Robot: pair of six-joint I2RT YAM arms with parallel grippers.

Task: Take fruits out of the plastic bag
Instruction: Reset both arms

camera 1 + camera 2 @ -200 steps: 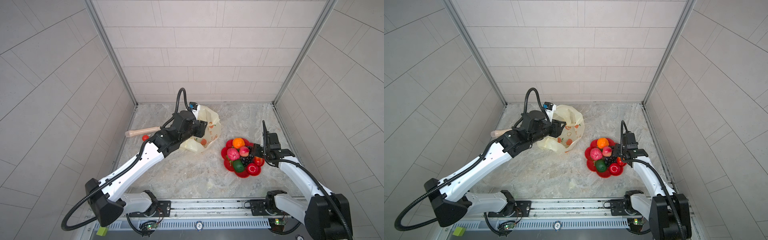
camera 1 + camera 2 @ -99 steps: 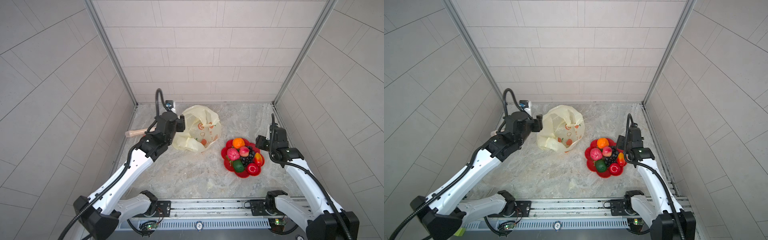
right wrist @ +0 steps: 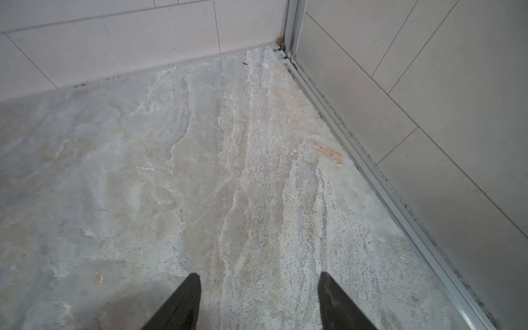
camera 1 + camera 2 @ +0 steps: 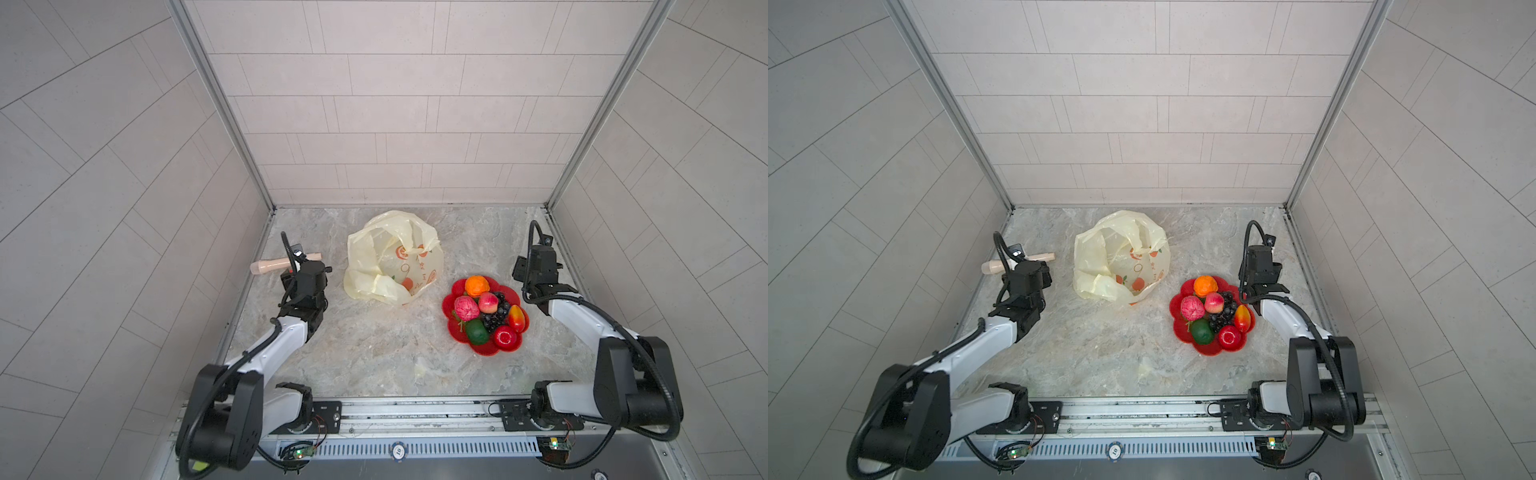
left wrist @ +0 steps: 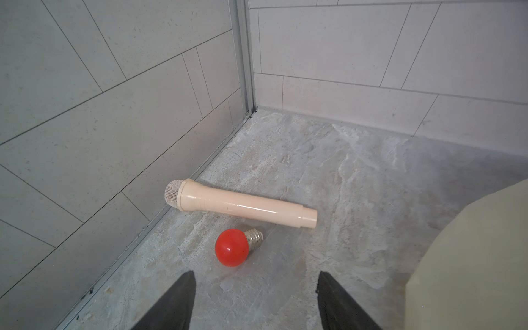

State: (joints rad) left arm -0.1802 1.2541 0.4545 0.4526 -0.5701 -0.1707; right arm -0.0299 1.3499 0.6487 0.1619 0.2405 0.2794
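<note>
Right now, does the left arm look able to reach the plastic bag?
Probably yes. The left gripper is open and empty, and the plastic bag lies close beside it with only bare table between. It faces the red bulb and the microphone, so it would have to turn first.

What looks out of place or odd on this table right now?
A red light bulb and a beige toy microphone lie loose by the left wall, unrelated to the fruits heaped on the red plate. The plastic bag sits crumpled, its mouth open. Nothing looks spilled or broken.
</note>
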